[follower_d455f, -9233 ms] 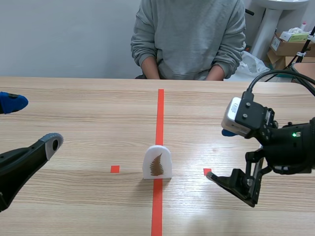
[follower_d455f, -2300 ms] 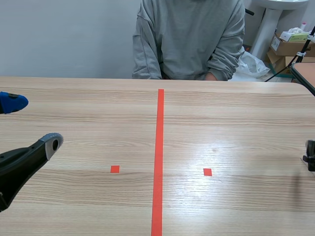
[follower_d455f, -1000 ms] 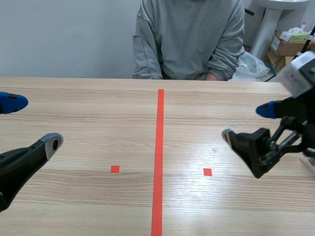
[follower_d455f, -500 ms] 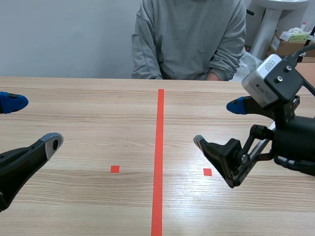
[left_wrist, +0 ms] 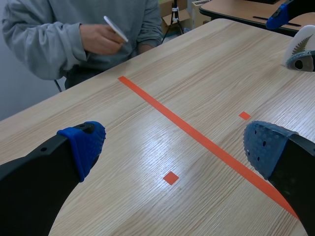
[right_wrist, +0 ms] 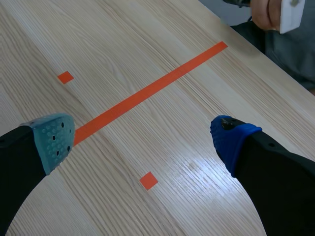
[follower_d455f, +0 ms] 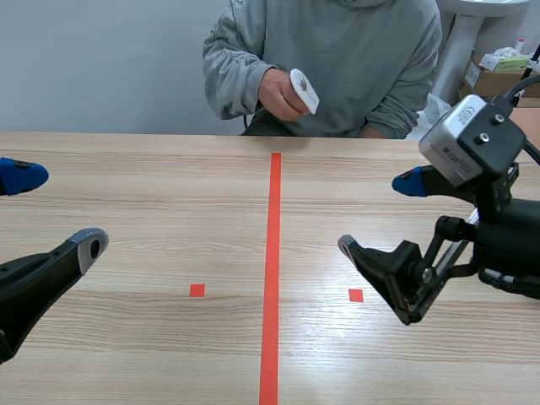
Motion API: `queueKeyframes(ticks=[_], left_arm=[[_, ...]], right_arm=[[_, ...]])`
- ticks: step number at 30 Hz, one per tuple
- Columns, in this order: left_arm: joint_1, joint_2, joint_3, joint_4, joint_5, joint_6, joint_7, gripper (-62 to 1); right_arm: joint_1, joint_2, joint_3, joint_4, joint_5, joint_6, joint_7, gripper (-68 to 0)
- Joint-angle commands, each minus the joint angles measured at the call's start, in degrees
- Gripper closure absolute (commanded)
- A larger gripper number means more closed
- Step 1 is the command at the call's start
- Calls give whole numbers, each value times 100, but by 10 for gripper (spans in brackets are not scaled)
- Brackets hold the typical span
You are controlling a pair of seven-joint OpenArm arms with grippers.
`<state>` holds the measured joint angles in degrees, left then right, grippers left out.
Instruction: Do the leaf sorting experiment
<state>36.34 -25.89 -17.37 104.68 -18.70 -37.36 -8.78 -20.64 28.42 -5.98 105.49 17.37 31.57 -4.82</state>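
Nothing on the robot's side to grab yet. The leaf tile (follower_d455f: 304, 89) is up in the person's hand (follower_d455f: 280, 91) at 12 o'clock, held in the air over the far edge of the table (follower_d455f: 169, 186), well apart from both arms. The left gripper (follower_d455f: 55, 211) sits at 9 o'clock and the right gripper (follower_d455f: 380, 214) at about 3 o'clock. Both have their fingers spread wide with nothing between them. The red line (follower_d455f: 272, 278) runs from 12 to 6 down the middle.

There's also a second tile (left_wrist: 299, 45) with a fern on it out at the 3 o'clock edge. From the left wrist camera it's just beside the right gripper's lower finger, but I can't tell if they touch.

My guess on handling: it's a thin little white arch-shaped tile that looks stiff and really light, with smooth faces. Stood on its flat bottom, it'd probably tip from a nudge. I'd pinch it across the two flat faces around mid-height, pads square on, coming straight down. It doesn't look fragile, just slippery and easy to knock over.
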Motion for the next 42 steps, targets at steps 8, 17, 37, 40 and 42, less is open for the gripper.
queueKeyframes(ticks=[8, 17, 37, 40, 42], left_arm=[[0, 28, 0, 24, -76, -11, -39, -602], [0, 28, 0, 24, -59, -11, -39, -602], [0, 28, 0, 24, -59, -11, -42, -602], [0, 28, 0, 24, -59, -11, -42, -602], [0, 28, 0, 24, -61, -11, -42, -602]], right_arm=[[-299, 63, 369, 79, 407, 474, 13, -565], [-634, 63, 1357, -354, 938, 1115, 291, -565], [-780, 282, 1539, -841, 1141, 1115, 153, -564], [-778, 282, 1532, -841, 1141, 1115, 157, -564], [-778, 282, 1532, -841, 1141, 1115, 166, -564]])
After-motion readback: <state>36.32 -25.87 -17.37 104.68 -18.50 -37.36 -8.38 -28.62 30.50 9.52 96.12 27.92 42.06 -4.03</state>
